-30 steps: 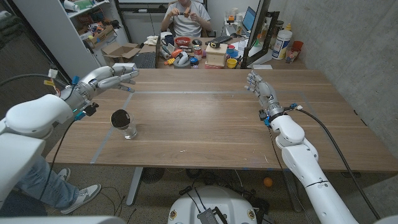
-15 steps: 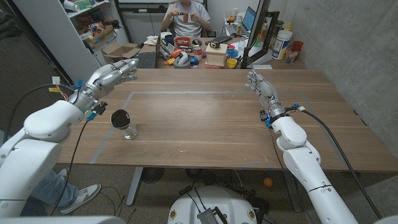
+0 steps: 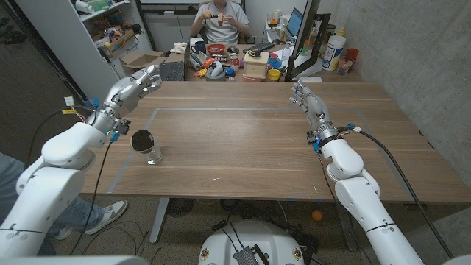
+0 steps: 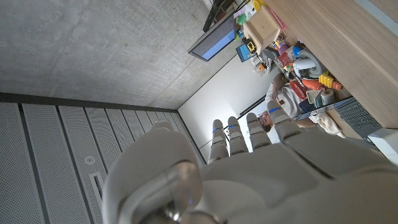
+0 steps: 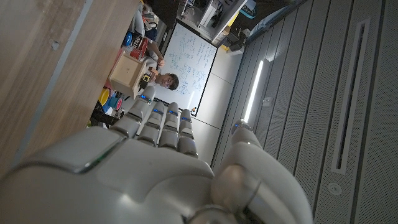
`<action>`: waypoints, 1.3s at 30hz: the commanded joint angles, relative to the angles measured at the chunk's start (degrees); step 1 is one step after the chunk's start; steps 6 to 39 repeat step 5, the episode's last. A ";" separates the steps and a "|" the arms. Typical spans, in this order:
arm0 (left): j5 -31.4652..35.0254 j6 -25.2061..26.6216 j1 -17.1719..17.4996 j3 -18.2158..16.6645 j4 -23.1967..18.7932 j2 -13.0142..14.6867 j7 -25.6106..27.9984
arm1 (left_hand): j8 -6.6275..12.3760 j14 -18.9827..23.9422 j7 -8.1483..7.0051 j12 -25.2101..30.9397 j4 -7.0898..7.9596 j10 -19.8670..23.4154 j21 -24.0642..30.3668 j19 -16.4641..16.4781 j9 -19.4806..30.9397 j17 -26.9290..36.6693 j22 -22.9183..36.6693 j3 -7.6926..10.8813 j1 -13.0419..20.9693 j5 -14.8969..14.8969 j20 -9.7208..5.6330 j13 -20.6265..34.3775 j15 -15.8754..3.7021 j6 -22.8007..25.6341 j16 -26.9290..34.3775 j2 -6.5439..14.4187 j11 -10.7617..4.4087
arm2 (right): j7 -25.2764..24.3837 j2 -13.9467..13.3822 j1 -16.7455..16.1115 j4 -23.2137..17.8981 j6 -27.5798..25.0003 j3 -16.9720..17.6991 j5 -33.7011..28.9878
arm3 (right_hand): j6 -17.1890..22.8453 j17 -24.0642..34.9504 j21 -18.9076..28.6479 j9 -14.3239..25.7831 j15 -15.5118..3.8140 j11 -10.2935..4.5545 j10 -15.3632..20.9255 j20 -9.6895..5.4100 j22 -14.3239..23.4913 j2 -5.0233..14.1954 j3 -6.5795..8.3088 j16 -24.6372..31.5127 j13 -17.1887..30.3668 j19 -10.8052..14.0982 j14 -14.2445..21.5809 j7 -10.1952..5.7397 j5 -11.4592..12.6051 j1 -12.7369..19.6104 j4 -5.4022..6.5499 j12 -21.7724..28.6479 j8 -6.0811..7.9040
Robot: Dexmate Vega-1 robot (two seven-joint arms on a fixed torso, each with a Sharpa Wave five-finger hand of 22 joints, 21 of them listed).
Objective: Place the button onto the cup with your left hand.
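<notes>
Left robot hand is up beyond the glass cup, toward the far edge of the wooden surface, fingers stretched out and apart, nothing between them. From the head view I read that as a hand lifted clear of the cup, not one working at it. The cup stands upright near the surface's left edge with a dark disc across its mouth; I take that to be the button, lying on the rim, though it is too small for me to be sure of what it is. If so, the placement looks done and the open hand fits a release. My right robot hand waits well apart from the cup, over the far right part of the surface, fingers loosely extended and holding nothing, out of the way since the job belongs to the other arm. A person sits behind the surface at a cluttered desk.

Left wrist view: the left hand's fingers point straight, side by side, empty, aimed at the room.

Right wrist view: the right hand's fingers likewise lie straight and empty.
</notes>
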 commanded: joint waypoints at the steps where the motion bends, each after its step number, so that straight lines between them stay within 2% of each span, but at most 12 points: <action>1: -2.36 -2.55 -0.36 1.56 2.35 1.11 1.28 | 0.14 -0.34 -0.14 0.20 0.23 -0.21 0.19 -0.37 0.09 0.16 0.19 -0.40 -0.50 0.24 0.23 -0.06 0.09 -0.04 0.31 0.12 -0.32 | -1.11 -0.40 -0.84 -1.98 -1.78 -0.90 -0.49 | 0.44 -0.05 -0.20 -0.02 -0.24 0.08 0.17 -0.27 0.27 0.37 0.06 0.23 0.27 0.22 0.19 0.13 0.41 -0.30 -0.10 0.29 0.20; 5: -2.74 -2.78 -0.34 1.73 2.75 1.95 0.81 | 0.29 -0.33 -0.26 0.32 0.22 -0.27 0.55 -0.08 0.06 0.10 0.15 -0.58 -0.81 0.34 1.35 -0.26 0.04 0.15 0.43 0.04 -0.46 | -1.09 -0.55 -0.53 -1.61 -1.43 -1.14 -0.78 | 0.49 -0.04 -0.32 -0.02 -0.23 0.04 0.17 -0.29 0.27 0.43 0.05 0.30 0.27 0.25 0.33 0.13 0.41 -0.36 -0.07 0.28 0.21; 39: -2.74 -2.78 -0.34 1.73 2.75 1.95 0.81 | 0.29 -0.33 -0.26 0.32 0.22 -0.27 0.55 -0.08 0.06 0.10 0.15 -0.58 -0.81 0.34 1.35 -0.26 0.04 0.15 0.43 0.04 -0.46 | -1.09 -0.55 -0.53 -1.61 -1.43 -1.14 -0.78 | 0.49 -0.04 -0.32 -0.02 -0.23 0.04 0.17 -0.29 0.27 0.43 0.05 0.30 0.27 0.25 0.33 0.13 0.41 -0.36 -0.07 0.28 0.21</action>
